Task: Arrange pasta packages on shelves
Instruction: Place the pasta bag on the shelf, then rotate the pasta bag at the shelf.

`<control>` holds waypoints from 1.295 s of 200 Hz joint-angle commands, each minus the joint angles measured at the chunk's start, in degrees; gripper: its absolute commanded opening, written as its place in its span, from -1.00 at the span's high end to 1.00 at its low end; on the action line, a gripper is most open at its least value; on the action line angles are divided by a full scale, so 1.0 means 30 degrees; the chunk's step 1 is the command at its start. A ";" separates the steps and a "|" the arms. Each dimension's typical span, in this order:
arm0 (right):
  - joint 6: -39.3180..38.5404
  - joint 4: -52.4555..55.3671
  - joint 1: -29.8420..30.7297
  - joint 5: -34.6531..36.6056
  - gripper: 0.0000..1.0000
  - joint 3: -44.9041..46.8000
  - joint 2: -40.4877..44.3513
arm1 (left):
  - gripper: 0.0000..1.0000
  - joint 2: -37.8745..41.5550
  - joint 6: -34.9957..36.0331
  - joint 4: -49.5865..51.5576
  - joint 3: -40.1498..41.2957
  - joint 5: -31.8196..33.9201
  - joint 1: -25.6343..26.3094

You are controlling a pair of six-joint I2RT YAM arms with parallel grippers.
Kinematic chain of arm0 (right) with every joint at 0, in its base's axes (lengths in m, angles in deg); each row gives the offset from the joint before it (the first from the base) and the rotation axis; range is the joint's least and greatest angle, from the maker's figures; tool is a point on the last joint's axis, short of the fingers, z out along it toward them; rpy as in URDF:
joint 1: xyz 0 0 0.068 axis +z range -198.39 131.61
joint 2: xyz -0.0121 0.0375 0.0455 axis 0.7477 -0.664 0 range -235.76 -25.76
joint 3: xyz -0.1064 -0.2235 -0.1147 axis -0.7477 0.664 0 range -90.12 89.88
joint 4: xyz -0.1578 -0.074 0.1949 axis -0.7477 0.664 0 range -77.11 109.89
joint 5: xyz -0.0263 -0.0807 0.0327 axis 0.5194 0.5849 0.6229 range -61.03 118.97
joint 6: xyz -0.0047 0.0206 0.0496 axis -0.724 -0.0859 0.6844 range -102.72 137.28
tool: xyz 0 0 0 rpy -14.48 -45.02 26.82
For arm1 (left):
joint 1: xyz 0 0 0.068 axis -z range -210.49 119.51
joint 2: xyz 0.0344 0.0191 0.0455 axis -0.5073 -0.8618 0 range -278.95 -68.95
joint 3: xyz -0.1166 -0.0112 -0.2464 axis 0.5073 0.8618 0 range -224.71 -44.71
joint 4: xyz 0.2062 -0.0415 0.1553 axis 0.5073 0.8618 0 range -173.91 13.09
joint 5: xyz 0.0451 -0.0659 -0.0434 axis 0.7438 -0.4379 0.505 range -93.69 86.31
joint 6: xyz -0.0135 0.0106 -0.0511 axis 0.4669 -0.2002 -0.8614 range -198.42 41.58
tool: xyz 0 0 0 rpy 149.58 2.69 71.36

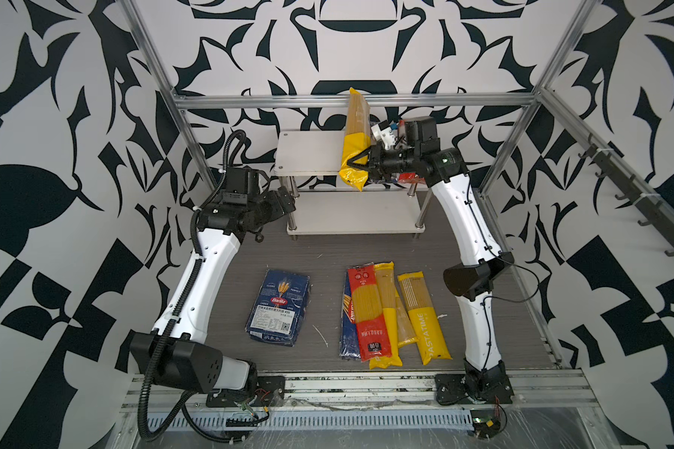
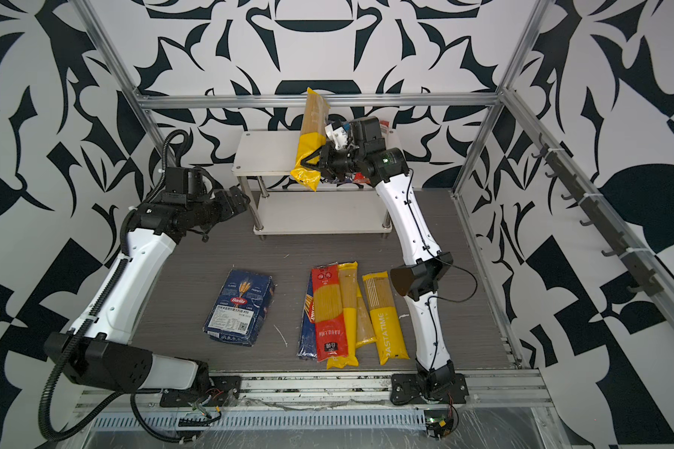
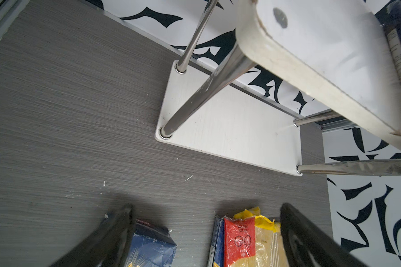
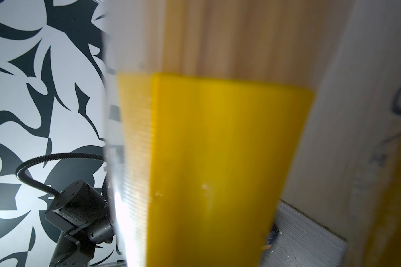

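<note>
Spaghetti bags (image 1: 390, 311), Barilla pack (image 1: 279, 307) lay unshelved at 6 o'clock; right pincer (image 1: 358, 161) pinched yellow bag (image 1: 354, 116) over 12 o'clock shelf (image 1: 308, 151); left pincer (image 1: 285, 199) spread.

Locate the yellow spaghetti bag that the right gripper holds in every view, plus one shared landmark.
Top view: yellow bag, upper centre, over the top board.
Top view: upper centre too.
Left wrist: cannot tell; only a pack sliver at the edge.
Right wrist: fills the centre.
Landmark: the top board, also in the left wrist view.
</note>
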 commanded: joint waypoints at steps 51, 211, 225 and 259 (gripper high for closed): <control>-0.0432 -0.3635 -0.0776 0.0310 -0.34 -0.0973 0.1579 | -0.99 -0.0491 0.0016 -0.0286 -0.0331 -0.1152 -0.0687; -0.7070 0.6334 0.1370 0.7951 -0.27 0.6041 0.8731 | -0.98 -0.0094 -0.1070 -0.1228 0.0330 -0.3649 -0.0109; -0.6859 0.5808 0.1912 0.8896 -0.27 0.9127 1.0440 | -0.98 -0.0250 -0.1114 -0.1380 0.0241 -0.3648 0.0327; -0.5600 0.4435 0.2148 1.0302 -0.28 1.6389 1.4656 | -0.99 -0.1003 -0.1132 -0.1747 -0.0503 -0.3584 0.1359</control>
